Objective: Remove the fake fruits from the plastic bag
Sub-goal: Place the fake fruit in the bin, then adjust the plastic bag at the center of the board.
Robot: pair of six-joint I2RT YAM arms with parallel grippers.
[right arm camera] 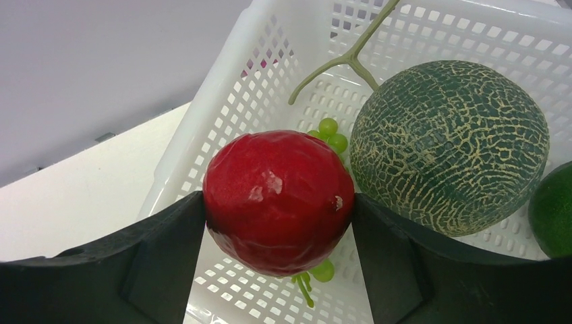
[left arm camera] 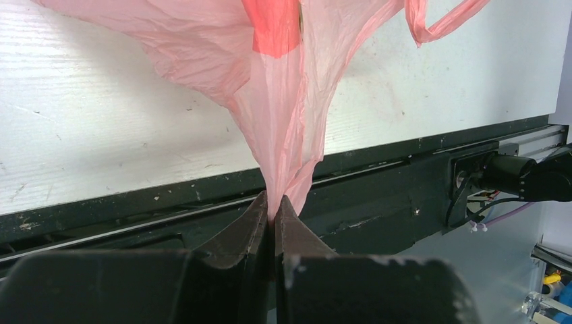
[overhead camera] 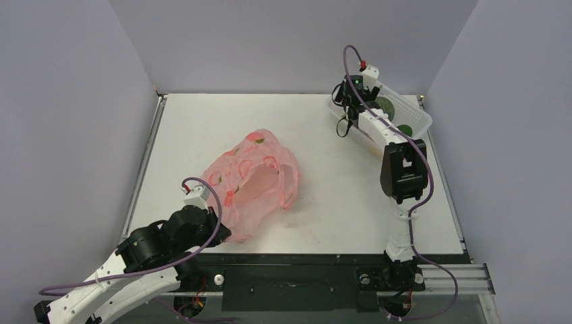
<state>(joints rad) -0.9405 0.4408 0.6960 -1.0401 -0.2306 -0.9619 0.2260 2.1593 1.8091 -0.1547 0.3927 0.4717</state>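
Unloading: red fruit (right arm camera: 278, 202) over basket (right arm camera: 222, 121), bag (overhead camera: 253, 179) pinned.
The right jaws clamp the red fruit above the white basket, far right, beside the melon (right arm camera: 450, 145), seemingly for release; the left jaws pinch the bag's near corner, anchoring it on the table (overhead camera: 202, 121).

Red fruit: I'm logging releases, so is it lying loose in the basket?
No, the right claw is clamped on both sides of the red fruit, over the white basket.

White basket (overhead camera: 413, 108) on table (overhead camera: 202, 128)
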